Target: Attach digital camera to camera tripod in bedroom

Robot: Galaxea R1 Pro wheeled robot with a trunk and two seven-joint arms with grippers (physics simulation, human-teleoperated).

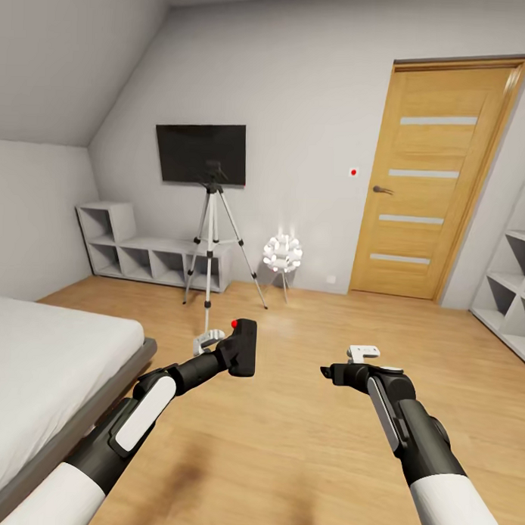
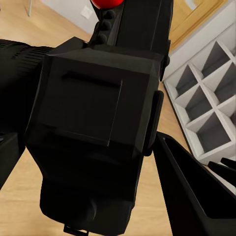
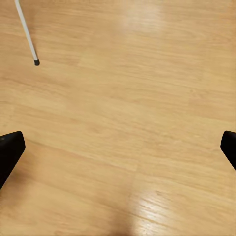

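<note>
The digital camera (image 1: 242, 347), a small black box with a red button on top, sits in my left gripper (image 1: 230, 355), which is shut on it above the wooden floor. In the left wrist view the camera (image 2: 93, 123) is very close, with one black finger (image 2: 194, 194) beside it. The camera tripod (image 1: 210, 238) stands ahead by the far wall, silver legs spread, its black head (image 1: 214, 172) in front of the wall TV. My right gripper (image 1: 328, 373) hangs open over bare floor, its fingertips wide apart in the right wrist view (image 3: 118, 152).
A grey-framed white bed (image 1: 55, 354) lies at the left. A low white cube shelf (image 1: 141, 258) runs behind the tripod, a white petal lamp (image 1: 282, 254) stands right of it. A wooden door (image 1: 432, 177) and white shelves (image 1: 515, 279) are at the right.
</note>
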